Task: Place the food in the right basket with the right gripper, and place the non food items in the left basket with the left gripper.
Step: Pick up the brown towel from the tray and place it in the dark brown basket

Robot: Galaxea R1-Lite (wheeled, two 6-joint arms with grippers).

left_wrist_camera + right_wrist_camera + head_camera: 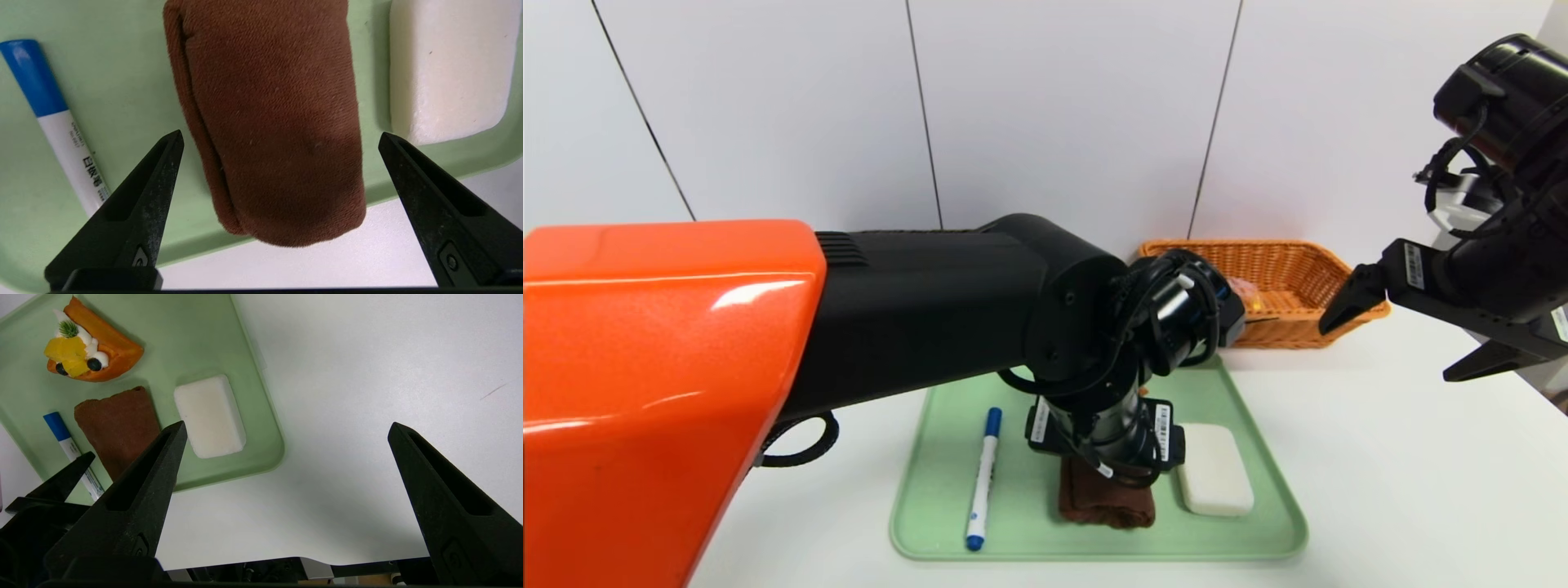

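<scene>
- Head view: your left gripper (1104,457) is at lower centre, over the rolled brown towel (1107,500) on the green tray (931,545); the marker (984,482) lies to the left of it, the white bar (1215,472) to the right.
- Your right gripper (1392,347) hangs at the right edge of the frame, its 2 fingers wide apart with nothing between them.
- Upper right of centre, the orange basket (1307,331) has a pinkish item (1243,290) in it, probably the bun. You can't make out the dark basket here.
- Left wrist view: the 2 fingers stand wide open on either side of the towel, gripping nothing. The next move looks like the towel pick – centre on the roll, lower straight, then close evenly across its width.
- Watch the fingertip by the white bar; it could catch that on the way down. Take a deep bite, since soft cloth may slump.
- Right wrist view: the tart (100,355) sits on the tray at upper left, so 1 pastry remains for the orange basket.
</scene>
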